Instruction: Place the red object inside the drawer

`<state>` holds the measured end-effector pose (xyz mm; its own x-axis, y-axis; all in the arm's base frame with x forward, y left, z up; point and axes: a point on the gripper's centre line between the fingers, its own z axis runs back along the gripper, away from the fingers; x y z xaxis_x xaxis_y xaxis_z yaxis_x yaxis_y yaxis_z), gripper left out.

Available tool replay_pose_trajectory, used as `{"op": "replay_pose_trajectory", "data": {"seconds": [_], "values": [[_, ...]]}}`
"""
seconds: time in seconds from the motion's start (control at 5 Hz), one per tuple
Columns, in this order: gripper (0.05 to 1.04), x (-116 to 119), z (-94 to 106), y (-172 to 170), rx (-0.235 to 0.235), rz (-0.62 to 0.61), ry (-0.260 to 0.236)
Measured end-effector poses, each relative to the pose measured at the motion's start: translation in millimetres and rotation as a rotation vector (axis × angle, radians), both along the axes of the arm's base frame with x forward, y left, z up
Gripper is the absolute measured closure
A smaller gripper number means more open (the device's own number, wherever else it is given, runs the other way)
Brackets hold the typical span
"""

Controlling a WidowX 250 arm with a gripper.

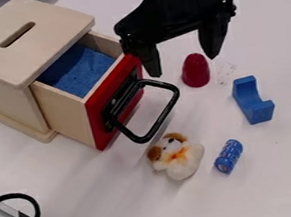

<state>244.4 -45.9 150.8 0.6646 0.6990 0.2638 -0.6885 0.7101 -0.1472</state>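
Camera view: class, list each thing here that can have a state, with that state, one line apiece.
Drawer: pulled open
Gripper: open, holding nothing
Red object: outside the drawer, not held
Blue cylinder: lying on its side
Toy dog: outside the drawer, not held
Blue block: outside the drawer, not held

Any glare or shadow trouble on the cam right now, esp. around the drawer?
Camera view: no strong glare, light on the white table looks soft; faint shadow on it below the drawer; the drawer's blue lining darkens toward the box; black gripper shows little surface detail.
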Motion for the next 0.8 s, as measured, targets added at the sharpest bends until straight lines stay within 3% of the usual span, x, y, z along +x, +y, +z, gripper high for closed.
{"op": "replay_pose_trajectory", "data": {"seconds": [0.2,0.8], "values": [[0.082,-2.5,-6.5,0.5,0.006,0.000,0.024],[0.083,69.8,-44.6,-14.3,0.030,-0.076,0.095]]}}
